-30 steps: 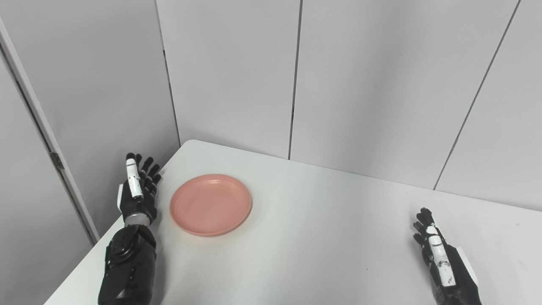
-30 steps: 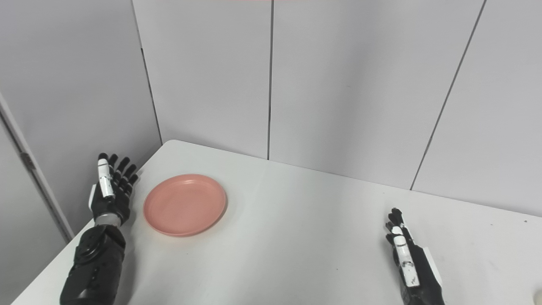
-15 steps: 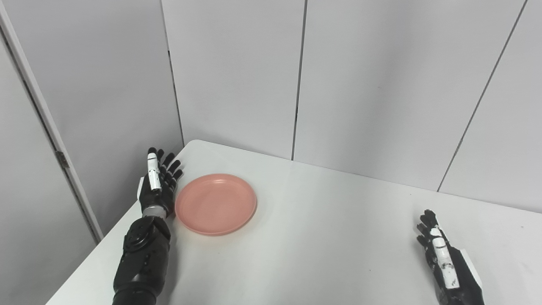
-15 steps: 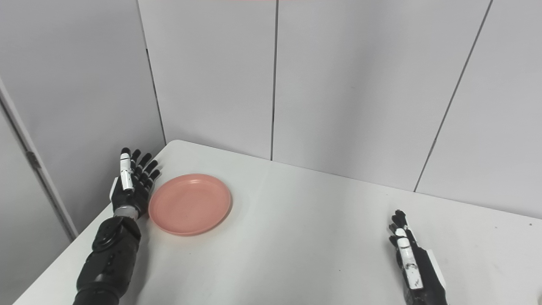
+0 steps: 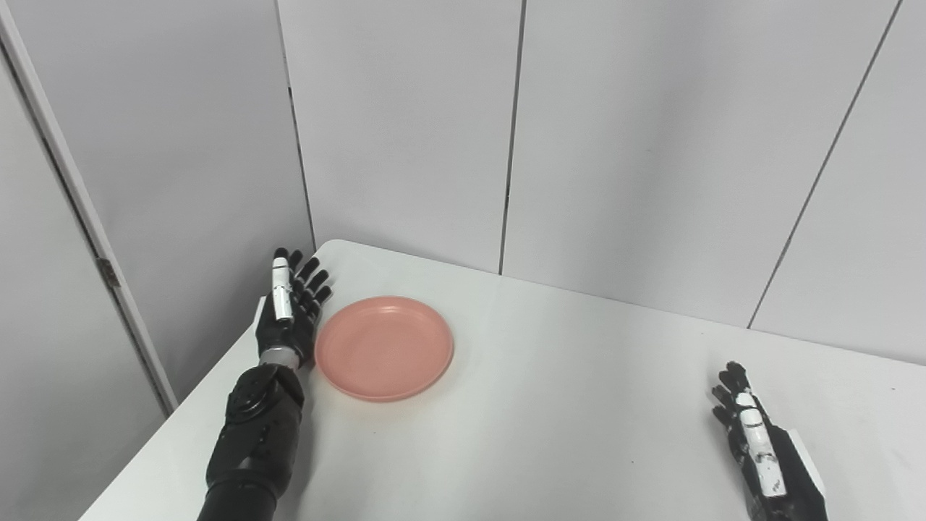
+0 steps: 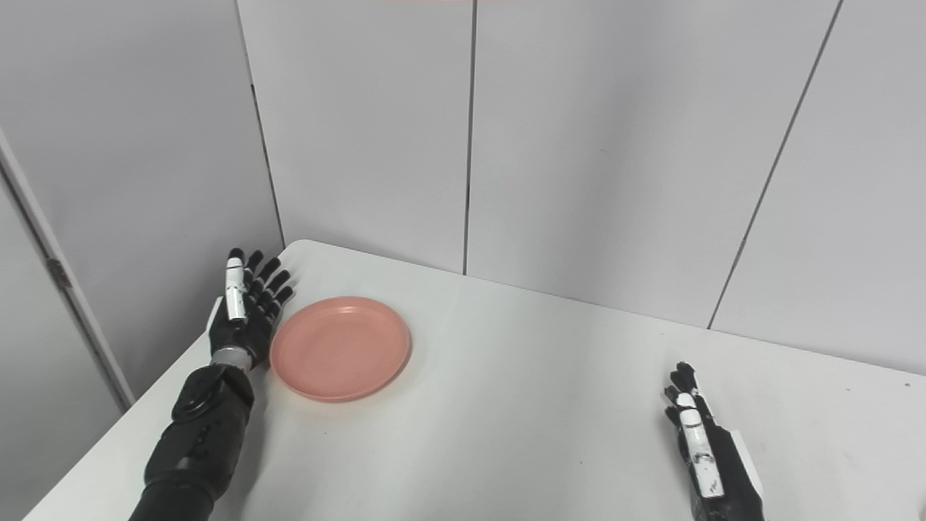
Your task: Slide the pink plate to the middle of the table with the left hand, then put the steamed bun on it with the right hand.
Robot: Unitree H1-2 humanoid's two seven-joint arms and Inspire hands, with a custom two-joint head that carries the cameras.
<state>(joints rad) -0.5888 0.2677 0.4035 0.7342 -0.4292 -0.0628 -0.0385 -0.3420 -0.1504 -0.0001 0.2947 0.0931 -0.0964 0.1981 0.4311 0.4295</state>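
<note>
Far left, a pale grey wall panel with a door-like strip and small hinge (image 5: 108, 271), then the rounded corner of the white glossy table (image 5: 550, 405) set against grey panelled walls. Black robotic left hand with a white-backed finger (image 5: 288, 318) stands on its edge at the table's left rim, fingers straight, spread a little and pointing away from the robot, holding nothing; its palm side faces the plate, pressed against or just beside the plate's left rim, contact hard to confirm. Black forearm runs from the bottom edge up to it. Round shallow pink plastic plate (image 5: 384, 347) lies flat on the table, left part of the tabletop near the back-left corner, nothing on it, well left of the table's centre. Middle of the table is bare white surface. Far right, black right hand with white finger backs (image 5: 752, 434) rests low near the bottom edge, fingers extended forward, loosely apart, gripping nothing, well apart from the plate. No steamed bun can be made out in either view.
</note>
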